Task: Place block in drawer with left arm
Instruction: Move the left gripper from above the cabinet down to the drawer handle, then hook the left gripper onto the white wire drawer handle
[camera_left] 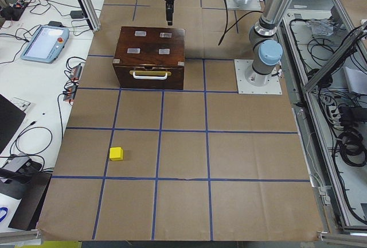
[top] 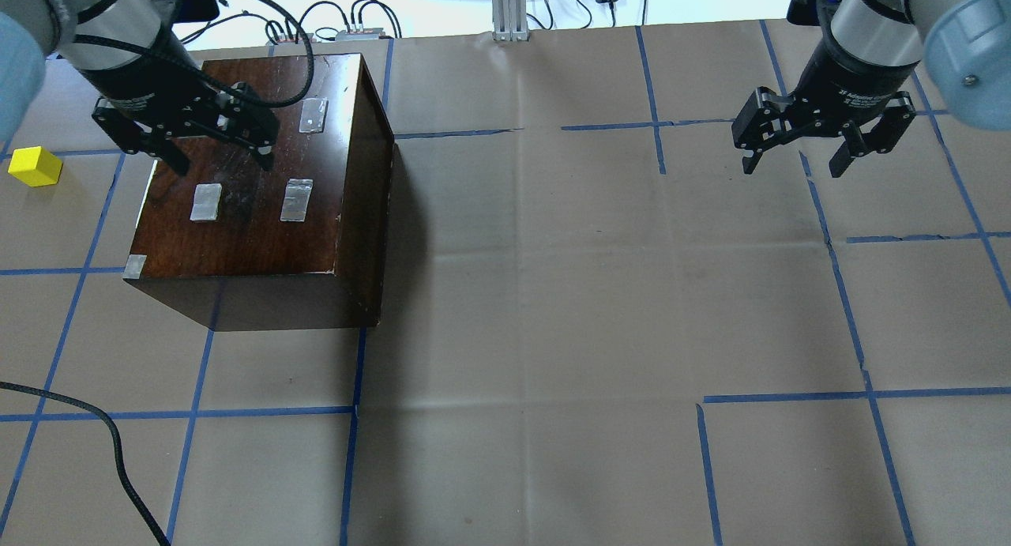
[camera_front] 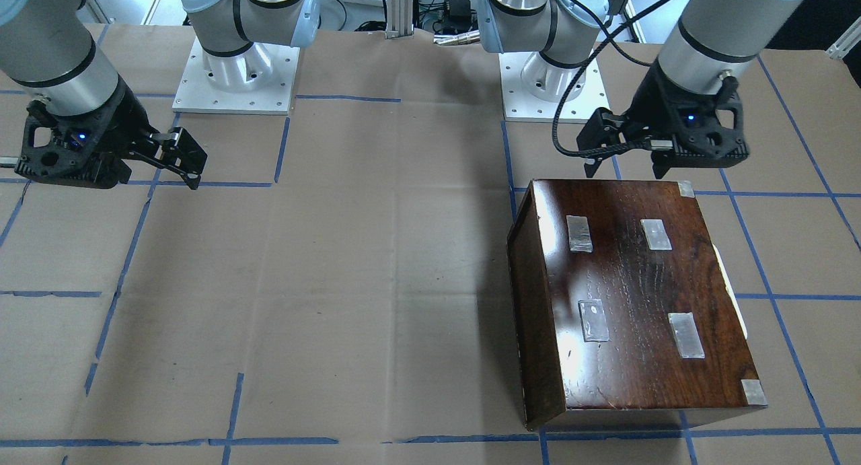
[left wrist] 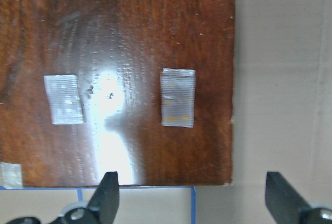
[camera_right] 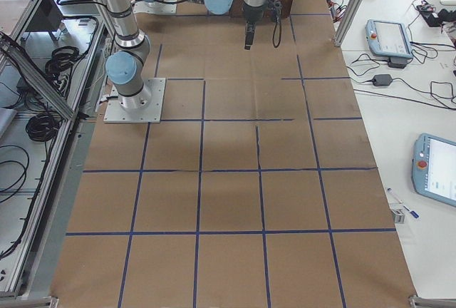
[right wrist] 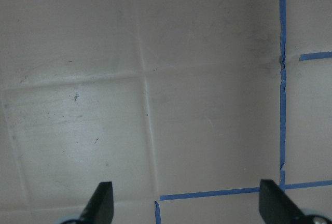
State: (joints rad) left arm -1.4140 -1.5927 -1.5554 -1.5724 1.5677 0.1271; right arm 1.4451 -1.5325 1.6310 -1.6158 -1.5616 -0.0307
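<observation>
The yellow block (top: 34, 167) lies on the paper-covered table left of the dark-brown box (top: 253, 230); it also shows in the exterior left view (camera_left: 116, 154), well in front of the box (camera_left: 150, 50). The drawer (camera_left: 150, 76) is shut in the box, and only its front with a pale handle shows. My left gripper (top: 186, 139) is open and empty and hovers over the box top (left wrist: 129, 53); it also shows in the front-facing view (camera_front: 625, 161). My right gripper (top: 794, 157) is open and empty above bare paper.
Grey tape patches (top: 297, 200) sit on the box lid. Blue tape lines (top: 837, 277) grid the brown paper. A loose black cable (top: 118, 459) lies at the near left. The arm bases (camera_front: 235, 75) stand at the robot's edge of the table.
</observation>
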